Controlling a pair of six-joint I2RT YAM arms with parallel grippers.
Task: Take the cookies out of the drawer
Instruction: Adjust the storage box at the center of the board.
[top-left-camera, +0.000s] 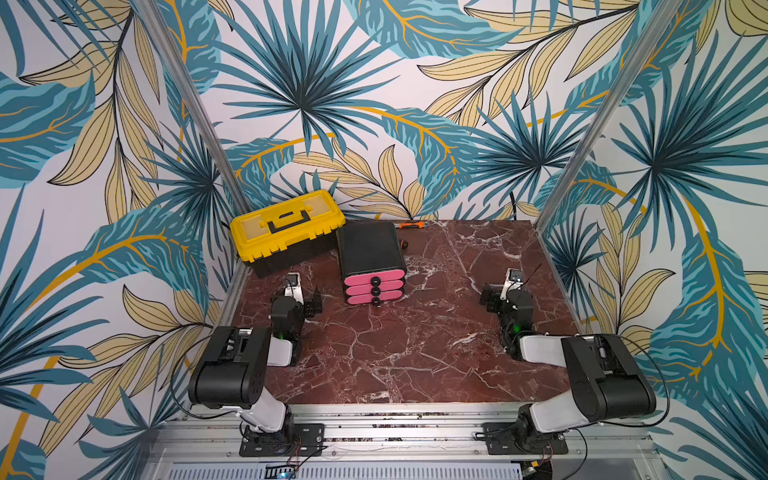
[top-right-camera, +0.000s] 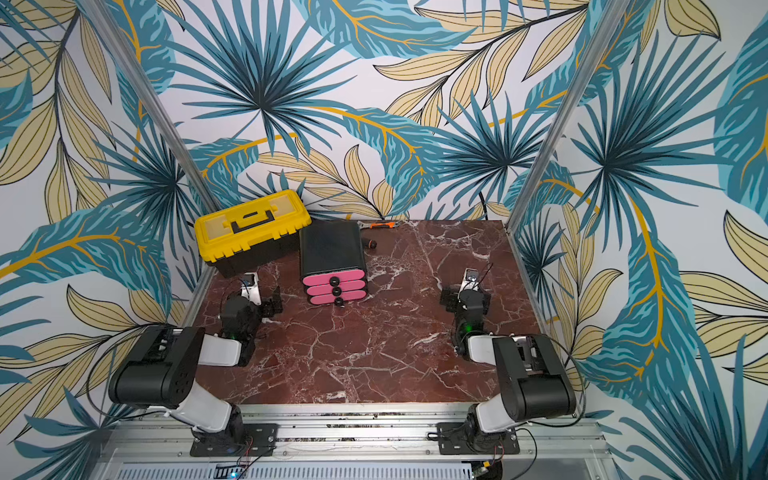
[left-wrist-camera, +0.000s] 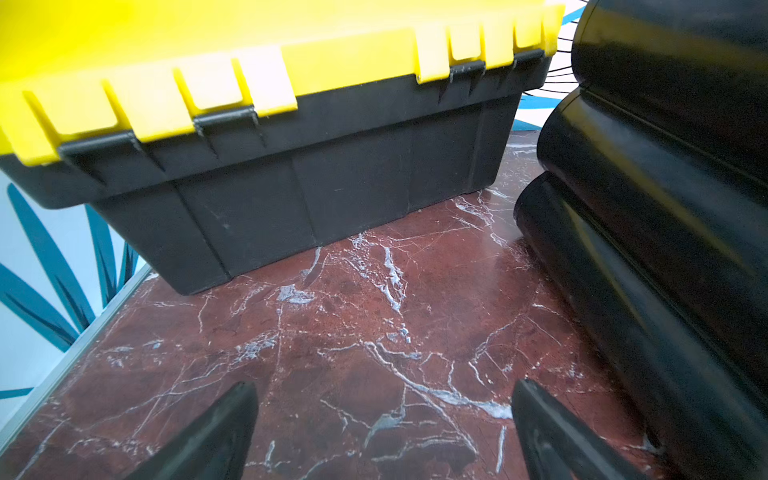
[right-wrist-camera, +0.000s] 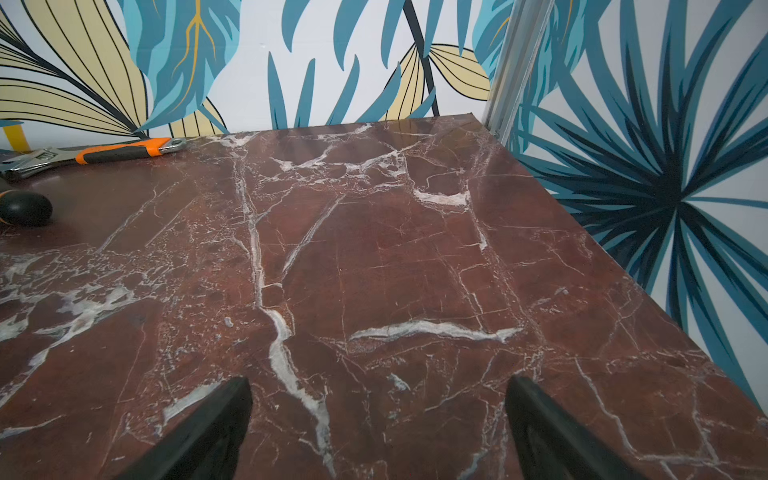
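Note:
A black drawer unit (top-left-camera: 371, 249) (top-right-camera: 331, 248) stands at the back middle of the marble table (top-left-camera: 415, 353). Its three pink drawer fronts (top-left-camera: 374, 286) with black knobs all sit pushed in. The cookies are hidden. My left gripper (top-left-camera: 314, 300) (top-right-camera: 274, 305) rests low to the left of the unit, open and empty. In the left wrist view the gripper (left-wrist-camera: 384, 384) points at the gap between a toolbox and the unit's black side (left-wrist-camera: 665, 208). My right gripper (top-left-camera: 489, 297) (top-right-camera: 448, 300) (right-wrist-camera: 379, 380) rests to the right, open, over bare marble.
A yellow-lidded black toolbox (top-left-camera: 286, 226) (top-right-camera: 251, 230) (left-wrist-camera: 249, 62) sits at the back left, close beside the drawer unit. An orange-handled wrench (top-left-camera: 411, 225) (right-wrist-camera: 104, 153) lies along the back edge. A small round black object (top-left-camera: 404, 245) (right-wrist-camera: 25, 208) lies just right of the unit.

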